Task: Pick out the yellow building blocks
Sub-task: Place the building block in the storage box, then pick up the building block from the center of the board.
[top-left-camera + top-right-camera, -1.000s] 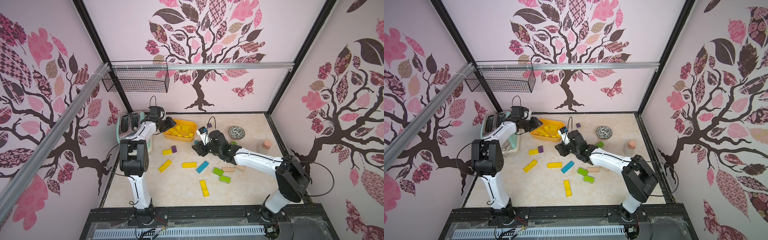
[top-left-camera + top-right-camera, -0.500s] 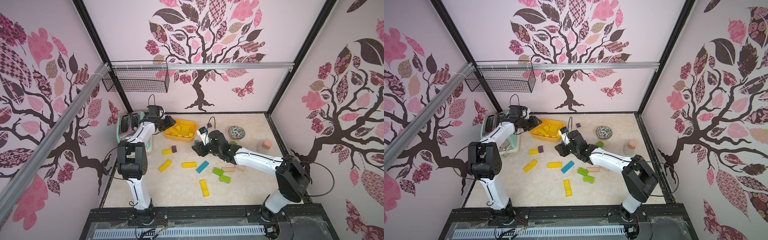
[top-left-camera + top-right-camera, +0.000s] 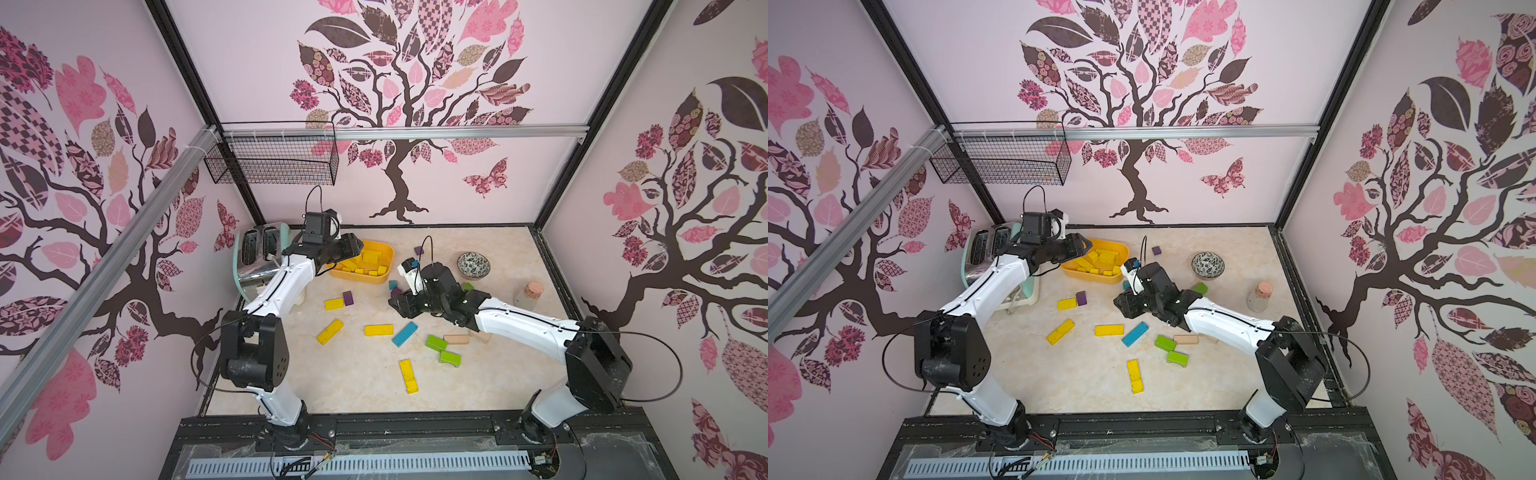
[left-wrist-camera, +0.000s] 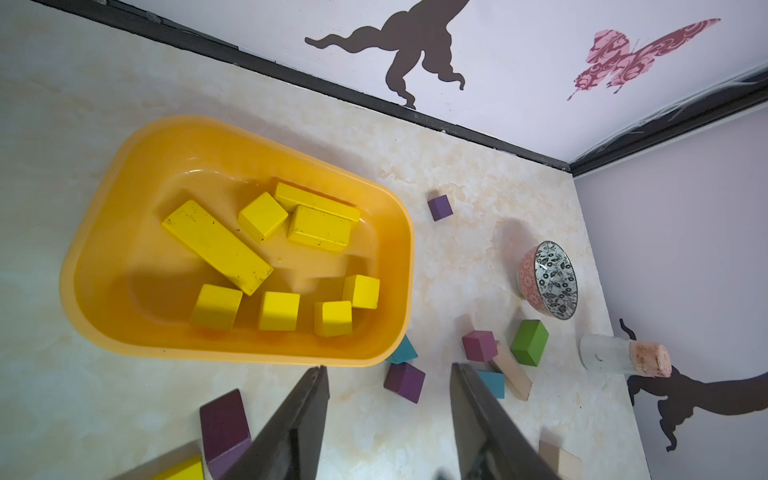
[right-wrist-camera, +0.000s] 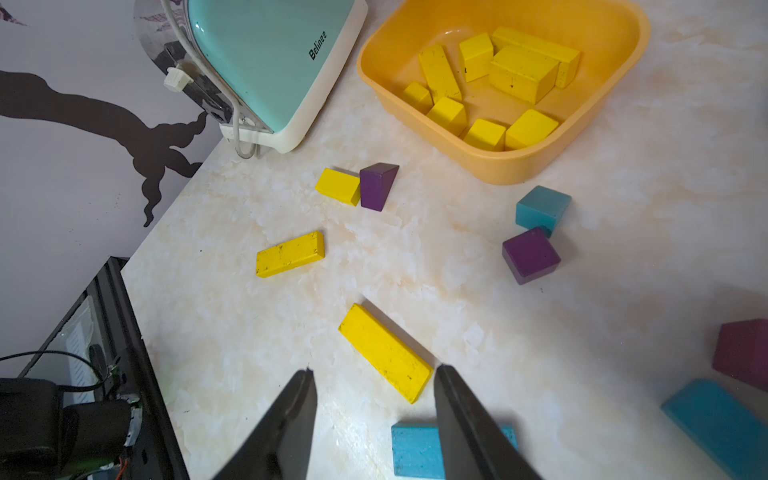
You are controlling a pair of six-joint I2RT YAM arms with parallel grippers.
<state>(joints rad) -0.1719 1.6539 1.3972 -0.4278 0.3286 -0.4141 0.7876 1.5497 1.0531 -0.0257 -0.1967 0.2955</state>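
Several yellow building blocks (image 4: 216,243) lie in the orange tub (image 4: 99,199); four more sit on the worktop (image 5: 457,270) beside it. Likely light, rigid, slick painted wood: grip the flat long sides. The left fingers (image 4: 299,424) and right fingers (image 5: 291,419) are apart, empty.

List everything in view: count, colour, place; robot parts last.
tub: one, orange-yellow, far left
yellow blocks: twelve, yellow, eight in tub, four loose
purple blocks: four, one magenta, scattered
blue blocks: at least three, blue, mid-table
green blocks: three, green, right side
tan blocks: three, tan, beside green blocks
bowl: one, patterned, far right
jar: one, clear, corked, right edge
toaster: one, mint, left corner
basket: one, black wire, back wall
left gripper: one, black, open, by tub
right gripper: one, black, open, mid-table
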